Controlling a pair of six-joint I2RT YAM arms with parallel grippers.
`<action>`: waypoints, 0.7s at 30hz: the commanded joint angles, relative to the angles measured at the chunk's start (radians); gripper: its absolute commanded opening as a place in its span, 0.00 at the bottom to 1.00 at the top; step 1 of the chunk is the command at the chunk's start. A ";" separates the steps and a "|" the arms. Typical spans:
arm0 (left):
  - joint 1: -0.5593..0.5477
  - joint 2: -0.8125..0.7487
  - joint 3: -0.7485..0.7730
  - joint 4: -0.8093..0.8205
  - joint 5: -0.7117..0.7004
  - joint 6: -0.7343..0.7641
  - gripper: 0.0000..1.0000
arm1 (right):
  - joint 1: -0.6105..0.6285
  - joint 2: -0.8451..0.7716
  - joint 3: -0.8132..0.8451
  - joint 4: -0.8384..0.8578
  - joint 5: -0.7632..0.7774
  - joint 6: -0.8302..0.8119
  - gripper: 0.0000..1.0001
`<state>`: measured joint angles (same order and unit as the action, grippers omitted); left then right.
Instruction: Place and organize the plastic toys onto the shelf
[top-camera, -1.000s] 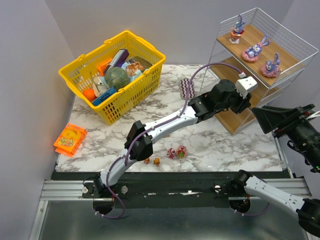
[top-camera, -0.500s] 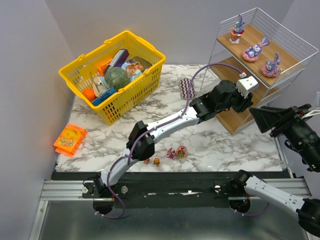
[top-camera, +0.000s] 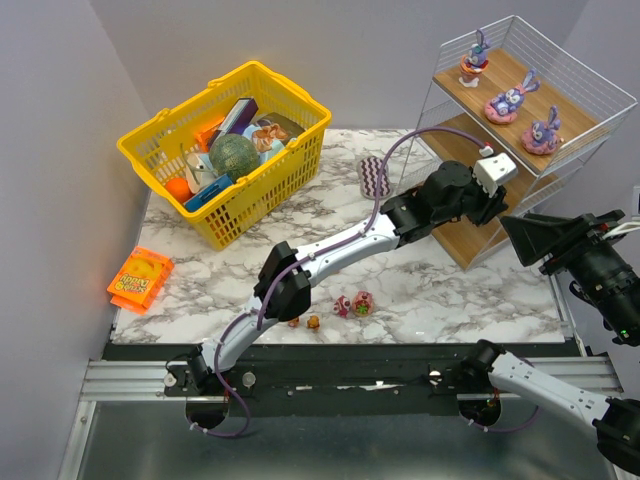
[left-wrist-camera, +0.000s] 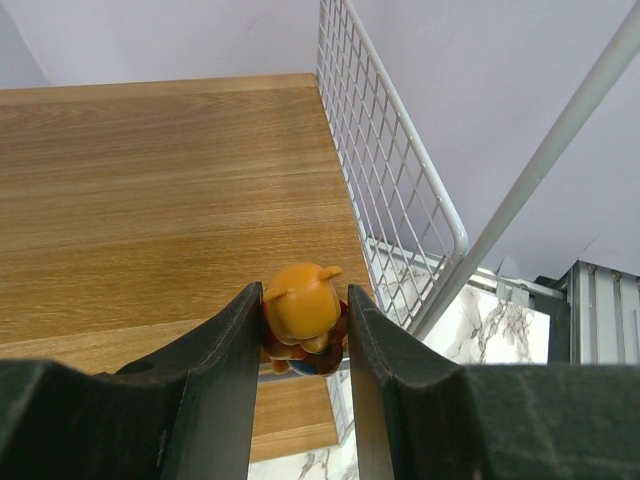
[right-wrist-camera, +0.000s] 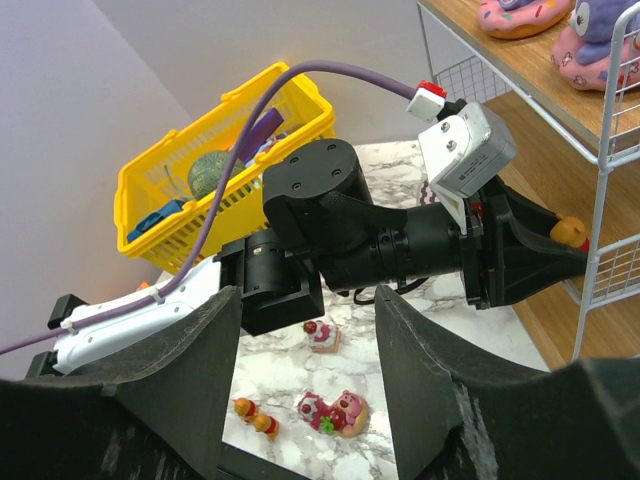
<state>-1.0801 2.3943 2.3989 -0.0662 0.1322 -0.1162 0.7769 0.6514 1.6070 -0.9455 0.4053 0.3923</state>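
Left gripper (left-wrist-camera: 303, 295) clamps an orange bear (left-wrist-camera: 303, 312) at the shelf (left-wrist-camera: 150, 200).

The bear sits pinched between both fingers, head up, above the front edge of the shelf's middle wooden board, close to the white wire side. The right gripper (right-wrist-camera: 305, 300) hangs open and empty just beside the shelf, facing the left arm. Three bunnies (top-camera: 508, 100) stand on the top board. Two more bears (top-camera: 304, 322) and the pink toys (top-camera: 354, 303) lie on the table (top-camera: 450, 290) near its front edge, well apart from the shelf.
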 joint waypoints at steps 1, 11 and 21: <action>0.003 0.057 -0.010 -0.031 0.001 0.010 0.11 | -0.001 -0.016 -0.013 -0.029 0.033 -0.021 0.64; 0.002 0.088 -0.032 0.049 -0.009 -0.005 0.13 | -0.002 -0.022 -0.028 -0.030 0.049 -0.020 0.64; 0.002 0.112 -0.026 0.062 -0.029 0.010 0.25 | -0.002 -0.027 -0.036 -0.033 0.067 -0.026 0.64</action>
<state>-1.0801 2.4428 2.3966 0.0719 0.1307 -0.1200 0.7769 0.6403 1.5795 -0.9482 0.4389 0.3904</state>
